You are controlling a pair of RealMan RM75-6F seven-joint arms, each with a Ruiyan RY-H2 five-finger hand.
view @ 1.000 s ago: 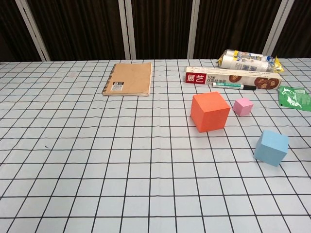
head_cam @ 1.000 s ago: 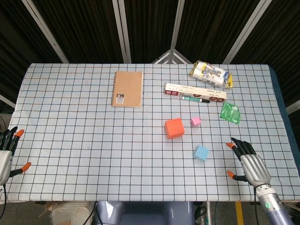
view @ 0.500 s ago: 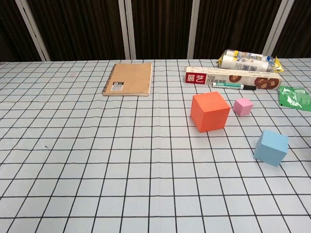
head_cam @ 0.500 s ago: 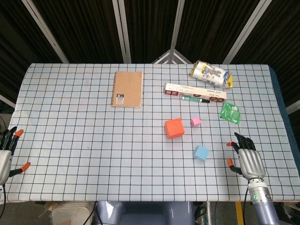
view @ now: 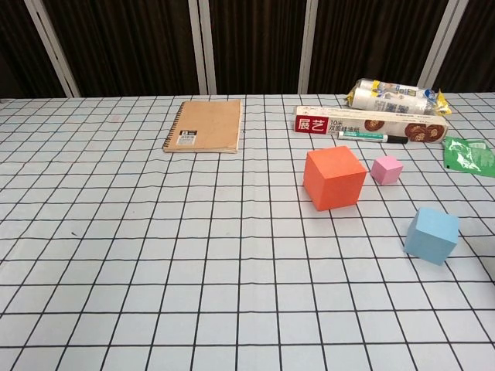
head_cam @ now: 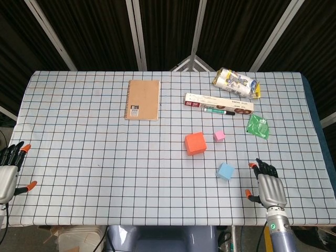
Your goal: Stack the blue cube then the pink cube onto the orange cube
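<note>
Long white carton (view: 370,124) with red label reads "展艺"; green marker pen (view: 373,137) touches it. Right hand (head_cam: 269,188) and left hand (head_cam: 9,170): fingers spread, empty. Small blue cube (head_cam: 226,171) near the right hand.

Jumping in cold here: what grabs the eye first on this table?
The orange cube stands mid-table, largest and brightest, with the small pink cube just beyond it and the blue cube nearer the robot. The right hand, fingers apart and empty, is beside the blue cube.

Orange cube (view: 334,178) beside pink cube (view: 387,169), blue cube (view: 431,235) apart nearer, notebook (view: 203,126) far left
</note>
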